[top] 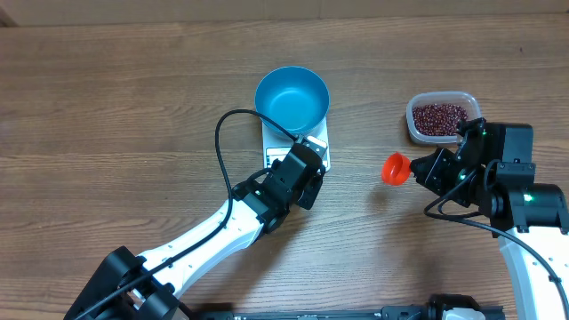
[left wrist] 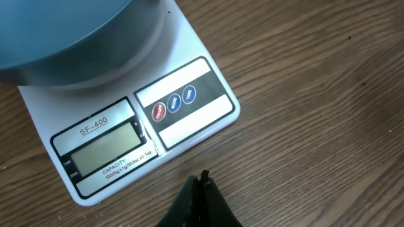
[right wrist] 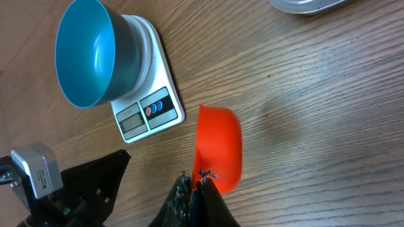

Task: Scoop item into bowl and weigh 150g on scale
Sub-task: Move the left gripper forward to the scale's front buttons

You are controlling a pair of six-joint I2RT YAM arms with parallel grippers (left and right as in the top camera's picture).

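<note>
The blue bowl (top: 292, 98) (left wrist: 63, 31) (right wrist: 88, 53) stands empty on the white scale (top: 270, 149) (left wrist: 183, 101) (right wrist: 148, 110), whose display shows no digits. My left gripper (top: 308, 164) (left wrist: 202, 180) is shut on nothing, just off the scale's button edge. My right gripper (top: 420, 167) (right wrist: 201, 178) is shut on the handle of an orange scoop (top: 395, 168) (right wrist: 218, 145), well above the table right of the scale. The dark red beans (top: 439, 116) lie in a clear tub behind the right gripper.
The clear tub (top: 412, 124) (right wrist: 309, 5) sits at the right rear. A black cable (top: 222, 151) loops off the left arm near the scale. Bare wood lies between the scale and the scoop.
</note>
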